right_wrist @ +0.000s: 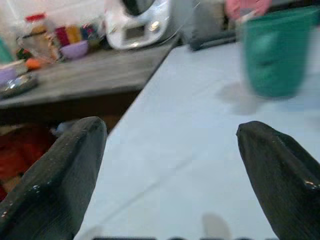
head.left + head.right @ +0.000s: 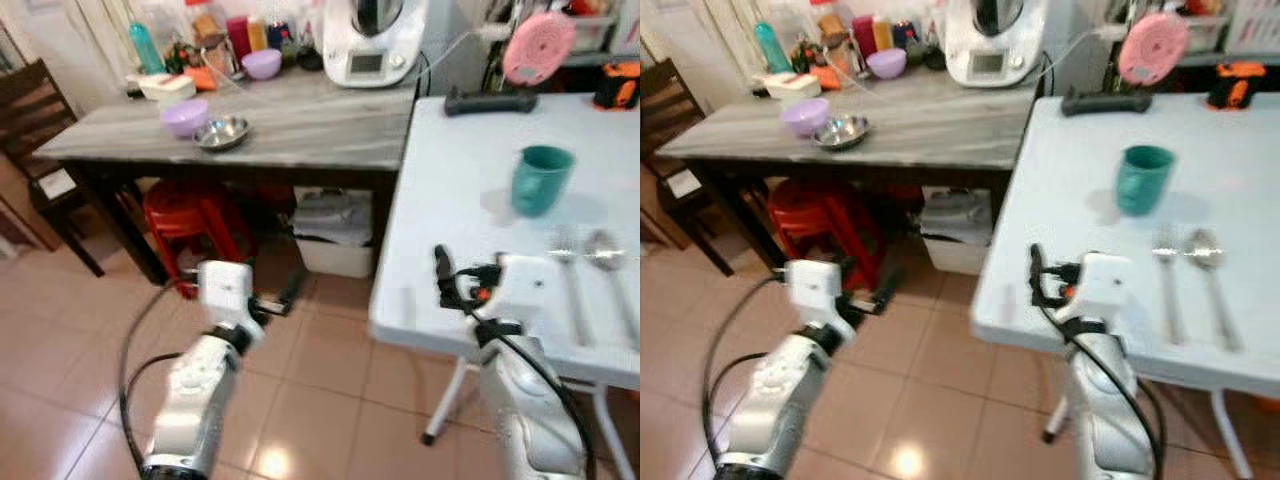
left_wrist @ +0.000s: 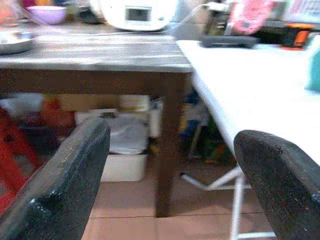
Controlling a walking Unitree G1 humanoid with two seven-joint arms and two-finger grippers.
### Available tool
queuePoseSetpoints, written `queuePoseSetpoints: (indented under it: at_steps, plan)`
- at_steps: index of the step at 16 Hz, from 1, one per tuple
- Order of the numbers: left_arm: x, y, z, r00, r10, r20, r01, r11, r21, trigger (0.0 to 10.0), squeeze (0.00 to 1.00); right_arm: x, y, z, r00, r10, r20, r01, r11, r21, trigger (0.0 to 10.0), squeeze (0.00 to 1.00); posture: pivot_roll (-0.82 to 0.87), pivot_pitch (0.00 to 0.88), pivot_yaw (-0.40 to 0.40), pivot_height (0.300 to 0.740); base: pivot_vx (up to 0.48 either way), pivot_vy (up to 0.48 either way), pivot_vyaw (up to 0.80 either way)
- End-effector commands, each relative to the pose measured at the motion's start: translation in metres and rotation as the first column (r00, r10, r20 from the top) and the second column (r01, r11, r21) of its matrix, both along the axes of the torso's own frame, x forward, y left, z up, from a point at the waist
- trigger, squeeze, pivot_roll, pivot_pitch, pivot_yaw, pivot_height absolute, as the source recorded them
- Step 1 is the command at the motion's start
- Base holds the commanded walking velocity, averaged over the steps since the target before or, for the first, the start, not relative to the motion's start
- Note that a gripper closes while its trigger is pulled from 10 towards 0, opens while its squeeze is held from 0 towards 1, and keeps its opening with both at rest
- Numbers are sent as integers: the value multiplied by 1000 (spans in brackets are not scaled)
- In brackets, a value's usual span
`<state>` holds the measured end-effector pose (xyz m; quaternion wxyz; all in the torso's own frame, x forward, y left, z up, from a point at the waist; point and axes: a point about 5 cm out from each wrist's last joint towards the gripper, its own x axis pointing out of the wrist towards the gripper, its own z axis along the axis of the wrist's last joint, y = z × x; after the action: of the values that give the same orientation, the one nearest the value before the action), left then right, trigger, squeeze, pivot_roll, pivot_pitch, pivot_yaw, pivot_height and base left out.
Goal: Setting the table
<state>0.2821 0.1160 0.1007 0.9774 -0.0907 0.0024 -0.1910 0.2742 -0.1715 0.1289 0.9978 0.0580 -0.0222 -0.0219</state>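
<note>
Right now both grippers empty: right gripper [image 1: 167, 175] spread wide over white table [image 2: 470, 200] w/ teal cup [image 2: 541, 179]; left gripper [image 3: 170, 185] spread too.

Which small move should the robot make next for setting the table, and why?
Probably turn right, to face the white table: the white table holds a cup, fork and spoon, and both grippers are open.

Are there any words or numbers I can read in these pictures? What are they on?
None can be read.
White kitchen machine: its small screen is too blurred to read.
Bottles and jars at the back of the grey wooden table: labels too small and blurred.
Green cup, fork and spoon on the white table: no writing visible.
</note>
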Motion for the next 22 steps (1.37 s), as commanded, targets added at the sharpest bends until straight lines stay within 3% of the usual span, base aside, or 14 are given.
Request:
queuePoseSetpoints:
  at_steps: [1,10,18,22]
  plan:
    - [1,13,2,999,32,6,-32,999,22,10000,0,3,11,4,999,30,17,-30,999,16,10000,0,-89,19,141,740,0,-330,0]
    - [2,12,2,1000,29,4,-29,999,26,10000,0,10,14,6,999,43,26,-44,999,11,10000,0,-84,22,139,740,0,-331,0]
    - [3,8,0,1000,19,-2,-19,999,29,10000,0,16,15,5,999,37,17,-37,999,-6,10000,0,-86,28,131,740,0,0,0]
    - [1,7,-1,1000,14,-4,-14,999,29,10000,0,17,13,5,999,31,13,-31,999,-13,10000,0,-88,35,129,740,0,0,-714]
